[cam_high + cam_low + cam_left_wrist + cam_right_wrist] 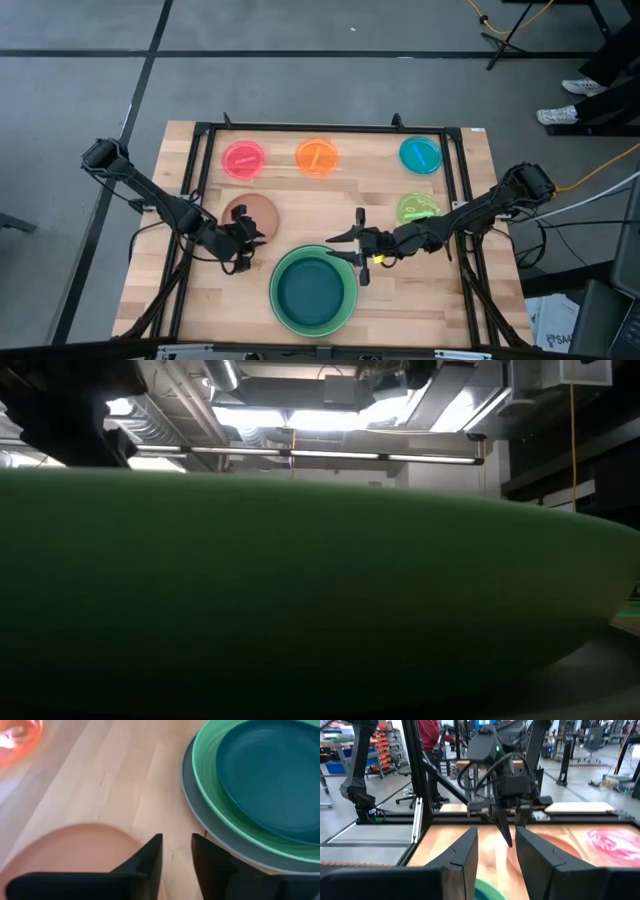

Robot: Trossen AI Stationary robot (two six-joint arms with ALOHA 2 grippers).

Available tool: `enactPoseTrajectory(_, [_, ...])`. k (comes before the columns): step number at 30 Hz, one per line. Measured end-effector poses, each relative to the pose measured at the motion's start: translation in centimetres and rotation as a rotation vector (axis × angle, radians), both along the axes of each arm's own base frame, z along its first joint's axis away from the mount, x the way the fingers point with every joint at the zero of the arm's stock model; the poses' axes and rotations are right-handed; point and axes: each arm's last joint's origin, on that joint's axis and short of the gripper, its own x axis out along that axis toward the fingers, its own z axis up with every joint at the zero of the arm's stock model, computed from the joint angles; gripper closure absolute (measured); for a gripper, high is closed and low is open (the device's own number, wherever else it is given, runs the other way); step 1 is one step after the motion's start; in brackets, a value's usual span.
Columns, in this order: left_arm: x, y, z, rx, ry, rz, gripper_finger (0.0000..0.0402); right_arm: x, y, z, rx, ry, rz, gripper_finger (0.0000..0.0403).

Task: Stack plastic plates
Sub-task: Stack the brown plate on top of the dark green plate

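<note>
Green fills your low view: the light green plate (300,590) blocks the lens, so look from above. There you see the dark teal plate (312,290) nested in it just beside the left gripper (243,238), which sits at the brown plate (252,212). Only your left wrist view shows its fingers (150,857) parted over that plate's rim, well above it, with a grey plate (200,815) under the green. Your right gripper (357,246) hangs open beside the stack.

The wooden table (300,195) holds plates — pink (243,159), orange (316,157), blue (420,154), lime (417,208), brown (252,213) — and a grey plate (200,815) under a stack.
</note>
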Motion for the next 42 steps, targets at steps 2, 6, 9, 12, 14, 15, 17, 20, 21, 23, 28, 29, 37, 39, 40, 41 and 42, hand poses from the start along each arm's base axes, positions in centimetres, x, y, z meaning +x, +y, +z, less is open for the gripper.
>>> enactPoseTrajectory(2, [0.1, -0.1, -0.3, -0.006, 0.021, -0.002, 0.0284, 0.0, 0.0, -0.2, 0.005, 0.023, -0.001, 0.0281])
enactPoseTrajectory(6, [0.5, -0.4, -1.4, 0.022, 0.068, -0.008, 0.0270, 0.0, 0.0, -0.3, 0.006, 0.031, -0.008, 0.0281])
enactPoseTrajectory(9, [0.8, -0.6, -2.4, 0.044, 0.118, -0.009, 0.0269, 0.0, 0.0, -0.3, 0.004, 0.033, -0.010, 0.0281])
enactPoseTrajectory(12, [1.1, -0.8, -3.4, 0.053, 0.172, -0.021, 0.0269, 0.0, 0.0, -0.3, 0.004, 0.034, -0.010, 0.0281])
enactPoseTrajectory(14, [1.2, -0.9, -4.0, 0.062, 0.202, -0.025, 0.0269, 0.0, 0.0, -0.4, 0.002, 0.039, -0.010, 0.0281])
enactPoseTrajectory(15, [1.3, -1.0, -4.3, 0.070, 0.215, -0.024, 0.0269, 0.0, 0.0, -0.4, 0.001, 0.041, -0.011, 0.0281])
enactPoseTrajectory(17, [1.4, -1.0, -4.9, 0.085, 0.238, -0.023, 0.0269, 0.0, 0.0, -0.4, 0.000, 0.043, -0.011, 0.0281])
enactPoseTrajectory(20, [1.5, -1.1, -5.5, 0.104, 0.265, -0.020, 0.0269, 0.0, 0.0, -0.4, 0.000, 0.043, -0.011, 0.0281])
enactPoseTrajectory(21, [1.5, -1.1, -5.7, 0.109, 0.273, -0.018, 0.0269, 0.0, 0.0, -0.4, 0.000, 0.043, -0.011, 0.0281])
enactPoseTrajectory(23, [1.6, -1.1, -6.1, 0.120, 0.284, -0.009, 0.0268, 0.0, 0.0, -0.4, 0.000, 0.043, -0.011, 0.0281])
enactPoseTrajectory(28, [1.7, -1.1, -6.9, 0.157, 0.301, 0.021, 0.0269, 0.0, 0.0, -0.4, 0.013, 0.044, -0.012, 0.0281])
enactPoseTrajectory(29, [1.7, -1.1, -7.1, 0.159, 0.307, 0.020, 0.0269, 0.0, 0.0, -0.4, 0.014, 0.044, -0.012, 0.0281])
enactPoseTrajectory(37, [1.8, -1.2, -7.5, 0.176, 0.324, 0.008, 0.0308, 0.0, 0.0, -0.5, 0.013, 0.045, -0.013, 0.0281])
enactPoseTrajectory(39, [1.8, -1.2, -7.4, 0.181, 0.327, -0.008, 0.0330, 0.0, 0.0, -0.5, 0.013, 0.045, -0.012, 0.0281])
enactPoseTrajectory(40, [1.8, -1.2, -7.4, 0.182, 0.328, -0.010, 0.0341, 0.0, 0.0, -0.5, 0.013, 0.045, -0.013, 0.0281])
enactPoseTrajectory(41, [1.8, -1.2, -7.4, 0.183, 0.327, -0.010, 0.0353, 0.0, 0.0, -0.5, 0.013, 0.045, -0.012, 0.0281])
enactPoseTrajectory(42, [1.8, -1.2, -7.4, 0.187, 0.327, -0.008, 0.0364, 0.0, 0.0, -0.5, 0.013, 0.045, -0.012, 0.0281])
